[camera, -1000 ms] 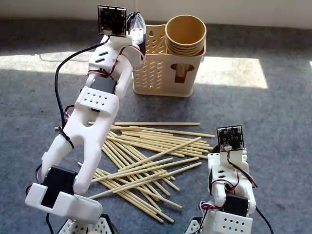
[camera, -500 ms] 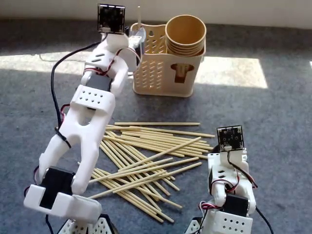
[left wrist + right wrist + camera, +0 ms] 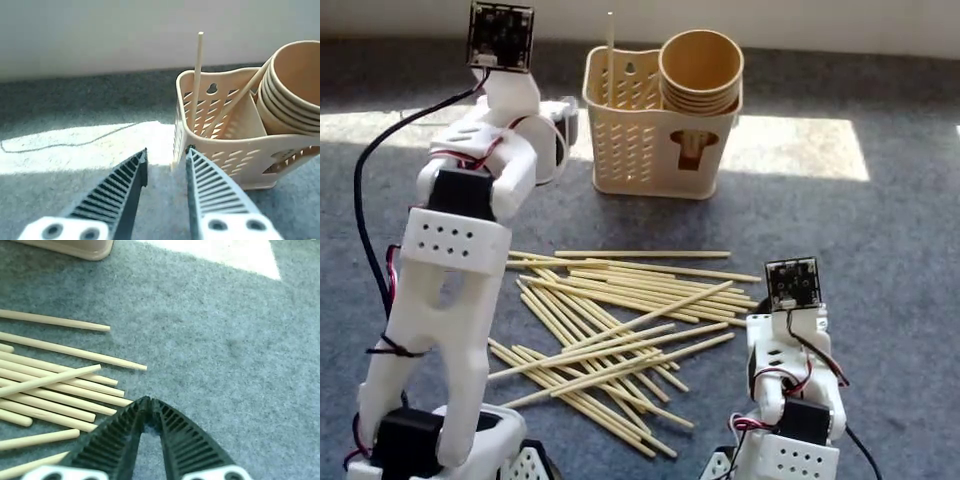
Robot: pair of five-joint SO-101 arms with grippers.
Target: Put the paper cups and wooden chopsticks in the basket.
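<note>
Beside the basket [image 3: 650, 150], on its left flank, the left gripper [image 3: 166, 156] stands open and empty, its jaws spread with nothing between them. One second earlier this arm was stretched out over the basket's left compartment. Half a second earlier it was starting to draw off, and an upright stick showed there. It has since pulled back clear of the rim.

Finding: one chopstick [image 3: 611, 55] has been delivered. It stands near-vertical in the left compartment, its top well above the rim. The left wrist view shows a second stick [image 3: 240, 95] leaning across the same compartment toward the cups.

The stack of paper cups [image 3: 700, 70] sits in the basket's right compartment, unchanged across the frames. That part of the task appears done.

Outstanding: the pile of chopsticks [image 3: 620, 320] lies fanned and crossed on the grey tabletop [image 3: 880, 250], between the arms' bases and the basket. It is well apart from the left gripper, which is held up near the basket. The pile has not shifted.

The right gripper [image 3: 148, 405] is closed on nothing, its tips meeting, and hangs just beside the right-hand ends of the pile. That arm has not moved.

Assessment: the stick portion of the task is at an early stage, with most sticks not yet collected. The left gripper would have to return down to the pile for the next pick. The right gripper is the nearer of the two.
</note>
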